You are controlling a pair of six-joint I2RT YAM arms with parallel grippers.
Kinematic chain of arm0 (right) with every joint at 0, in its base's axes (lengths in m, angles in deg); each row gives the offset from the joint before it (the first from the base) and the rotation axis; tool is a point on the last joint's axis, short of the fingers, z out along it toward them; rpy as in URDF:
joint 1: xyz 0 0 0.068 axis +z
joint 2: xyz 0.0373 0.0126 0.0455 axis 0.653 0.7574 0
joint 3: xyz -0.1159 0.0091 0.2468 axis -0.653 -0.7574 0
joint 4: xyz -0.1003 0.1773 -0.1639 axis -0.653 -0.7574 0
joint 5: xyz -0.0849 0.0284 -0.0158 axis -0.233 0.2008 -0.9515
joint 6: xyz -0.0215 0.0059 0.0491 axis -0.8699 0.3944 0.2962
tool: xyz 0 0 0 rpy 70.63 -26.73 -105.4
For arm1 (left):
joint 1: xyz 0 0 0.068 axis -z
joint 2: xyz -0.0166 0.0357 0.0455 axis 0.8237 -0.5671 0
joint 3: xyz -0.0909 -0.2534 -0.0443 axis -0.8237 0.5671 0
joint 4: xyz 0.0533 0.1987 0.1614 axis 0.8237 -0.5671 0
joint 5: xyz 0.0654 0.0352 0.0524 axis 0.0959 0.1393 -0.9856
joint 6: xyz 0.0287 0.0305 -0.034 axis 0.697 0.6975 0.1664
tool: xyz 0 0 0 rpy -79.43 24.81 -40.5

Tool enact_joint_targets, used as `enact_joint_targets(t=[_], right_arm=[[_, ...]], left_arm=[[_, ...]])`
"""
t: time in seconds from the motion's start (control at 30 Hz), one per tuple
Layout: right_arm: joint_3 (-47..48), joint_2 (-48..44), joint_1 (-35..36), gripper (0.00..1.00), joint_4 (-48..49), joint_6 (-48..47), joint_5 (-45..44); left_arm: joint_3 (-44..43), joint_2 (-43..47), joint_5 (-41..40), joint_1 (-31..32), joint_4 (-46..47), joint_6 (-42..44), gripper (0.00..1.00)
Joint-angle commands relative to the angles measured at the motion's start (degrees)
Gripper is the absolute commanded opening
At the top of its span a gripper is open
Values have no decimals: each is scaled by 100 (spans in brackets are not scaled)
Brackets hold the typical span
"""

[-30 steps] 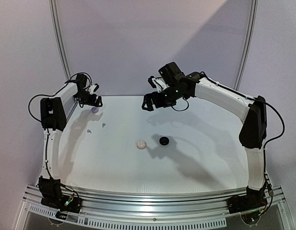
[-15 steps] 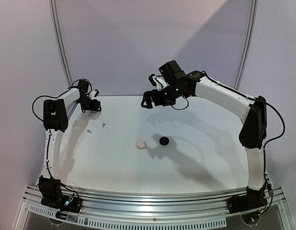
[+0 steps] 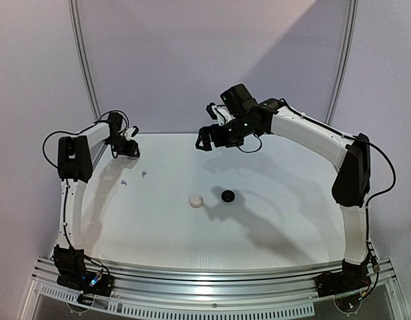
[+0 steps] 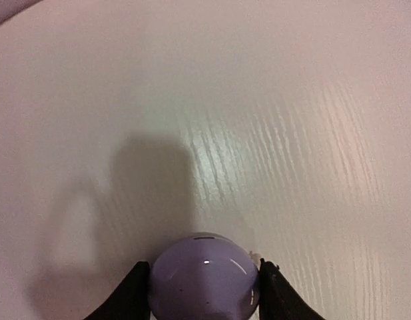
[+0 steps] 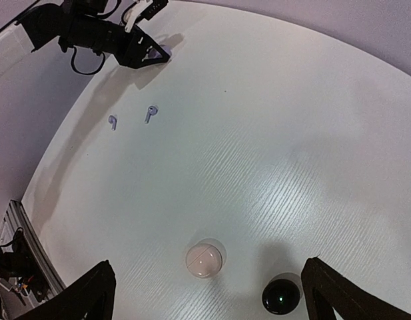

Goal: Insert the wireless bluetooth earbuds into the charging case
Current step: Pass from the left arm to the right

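Note:
A round lavender charging case (image 4: 205, 277) sits on the white table between the black fingers (image 4: 128, 293) of my left gripper (image 4: 204, 283), which press on both of its sides. In the top view that gripper (image 3: 130, 149) is at the far left of the table and hides the case. Two tiny pale earbuds (image 5: 112, 122) (image 5: 150, 113) lie loose on the table just in front of it, also seen from above (image 3: 124, 181) (image 3: 144, 174). My right gripper (image 3: 205, 143) hangs high over the table's far middle, open and holding nothing.
A round white case (image 3: 196, 201) and a round black case (image 3: 227, 195) lie side by side mid-table, and the right wrist view shows them below its wide-spread fingers (image 5: 92, 297). The table's straight back edge (image 3: 165, 134) runs just behind both grippers.
My left gripper has shifted slightly down over the lavender case and closed on it. The case no longer shows in the top view. The right arm has barely moved.

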Motion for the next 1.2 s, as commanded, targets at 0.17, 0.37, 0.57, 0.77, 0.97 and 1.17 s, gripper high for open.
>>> enact_joint_targets(t=[0.17, 0.37, 0.57, 0.77, 0.97, 1.17], right_arm=[[-801, -530, -267, 99, 1383, 209, 245], [-1600, -1155, -433, 99, 2648, 673, 815], [-1474, -1300, -385, 89, 2756, 1012, 1109], [-1102, -1214, 78, 87, 2651, 879, 1260], [-979, -1260, 656, 86, 2730, 604, 1611], [-942, -1207, 1175, 86, 2754, 135, 1764]], left_arm=[[777, 1691, 1189, 144, -119, 661, 27], [1470, 3136, 2009, 688, -752, 1878, 28], [2680, 4888, 1736, 1419, -886, 2939, 29], [4222, 6605, 947, 2279, 135, 3016, 26], [6559, 8678, -434, 3393, 2585, 3442, 26], [6866, 8922, -1137, 4022, 2853, 3187, 27]])
